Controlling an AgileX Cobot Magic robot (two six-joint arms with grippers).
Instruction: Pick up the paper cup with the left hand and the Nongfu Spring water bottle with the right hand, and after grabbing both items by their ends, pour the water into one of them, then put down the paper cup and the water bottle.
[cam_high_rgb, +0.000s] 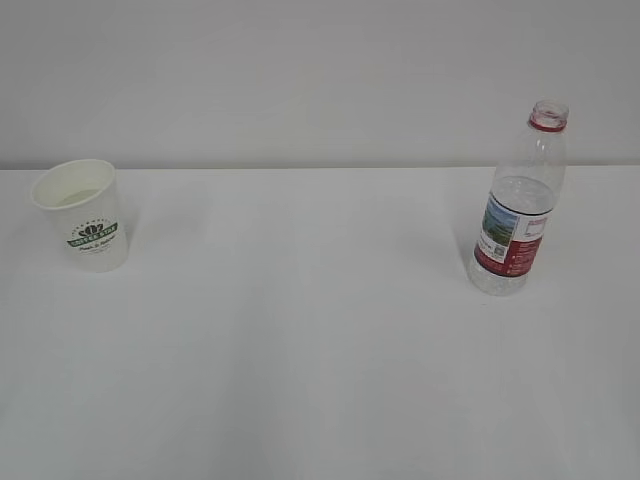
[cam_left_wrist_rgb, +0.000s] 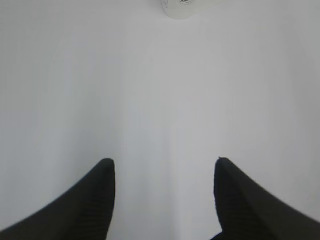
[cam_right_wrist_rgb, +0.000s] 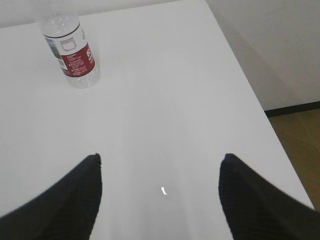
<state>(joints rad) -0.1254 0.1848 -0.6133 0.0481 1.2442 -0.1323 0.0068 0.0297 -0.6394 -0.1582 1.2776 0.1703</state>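
Observation:
The white paper cup (cam_high_rgb: 85, 213) with a green logo stands upright at the far left of the white table (cam_high_rgb: 320, 350); its base (cam_left_wrist_rgb: 177, 7) just shows at the top edge of the left wrist view. The Nongfu Spring water bottle (cam_high_rgb: 520, 205), uncapped, with a red neck ring and red label, stands upright at the right and holds water in its lower part. In the right wrist view the bottle (cam_right_wrist_rgb: 70, 50) is far ahead on the left. My left gripper (cam_left_wrist_rgb: 164, 165) is open over bare table. My right gripper (cam_right_wrist_rgb: 160, 160) is open and empty. Neither arm shows in the exterior view.
The table's right edge (cam_right_wrist_rgb: 250, 90) runs close by in the right wrist view, with brown floor (cam_right_wrist_rgb: 300, 145) and a dark skirting strip beyond it. A pale wall (cam_high_rgb: 320, 80) stands behind the table.

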